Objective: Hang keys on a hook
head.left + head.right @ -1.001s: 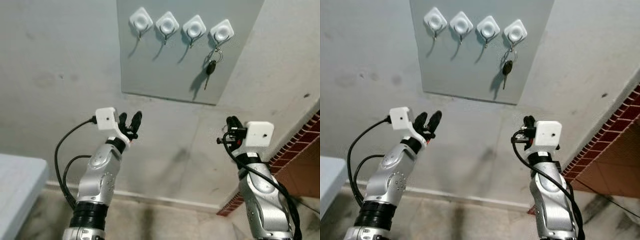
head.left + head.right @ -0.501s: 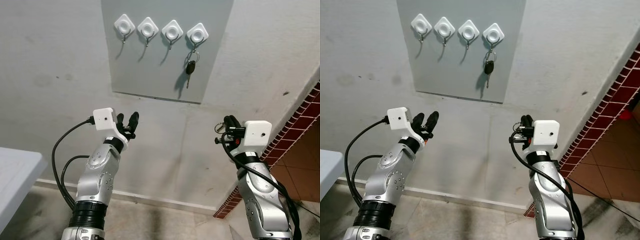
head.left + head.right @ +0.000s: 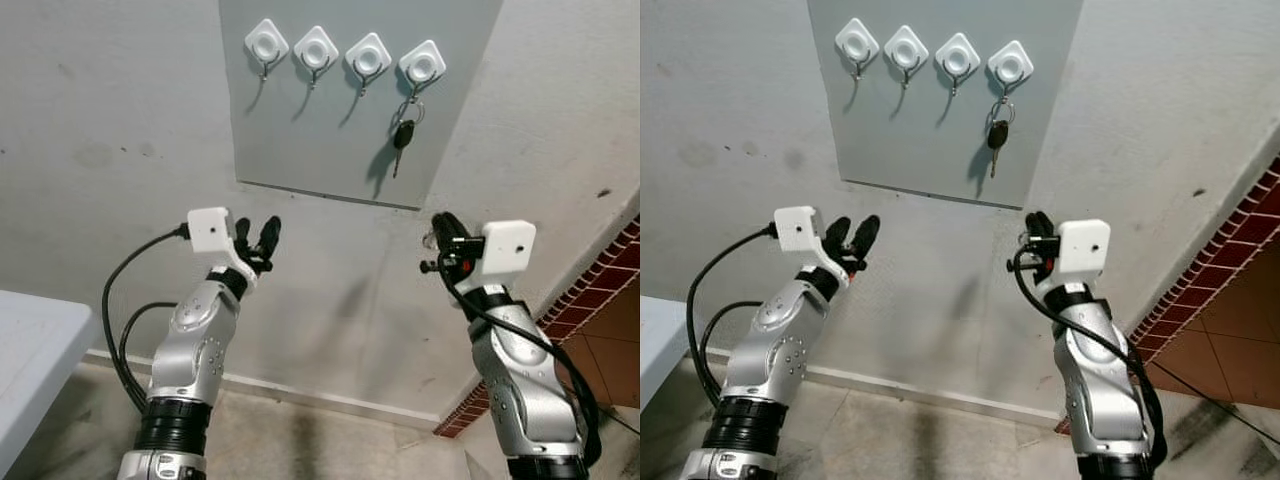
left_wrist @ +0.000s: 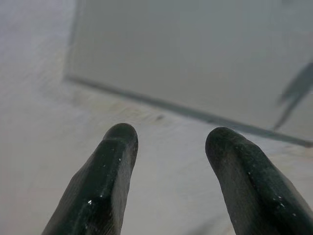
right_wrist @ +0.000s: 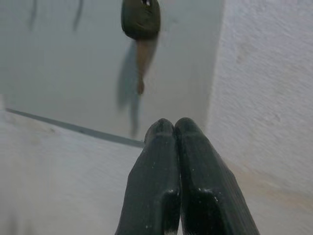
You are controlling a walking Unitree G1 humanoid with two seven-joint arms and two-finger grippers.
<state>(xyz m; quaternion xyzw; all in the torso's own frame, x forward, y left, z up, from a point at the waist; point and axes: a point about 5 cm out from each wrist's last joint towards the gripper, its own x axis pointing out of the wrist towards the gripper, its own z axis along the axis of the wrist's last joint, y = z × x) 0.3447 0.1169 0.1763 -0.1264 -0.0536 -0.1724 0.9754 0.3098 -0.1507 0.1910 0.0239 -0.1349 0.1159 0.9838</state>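
Hanging unmoved on the rightmost hook (image 3: 421,66), the keys (image 3: 402,133) stay; left pincer (image 3: 256,238) remains apart, right pincer (image 3: 441,229) together.

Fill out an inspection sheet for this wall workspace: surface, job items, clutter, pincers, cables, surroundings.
Surface: grey panel fixed to a pale plaster wall, which is scuffed and stained.
Job's things: four white hooks in a row; the key hangs from the rightmost hook; the other three hooks carry nothing.
Clutter: nothing seen.
Pincers: left pincer open, empty, raised below the panel; right pincer shut, holding a key ring, pointing up at the key from below.
Cables: black cable looping off the left wrist; another along the right forearm.
Surroundings: brick-red tiled edge on the right, white surface corner on the left, skirting at the floor.
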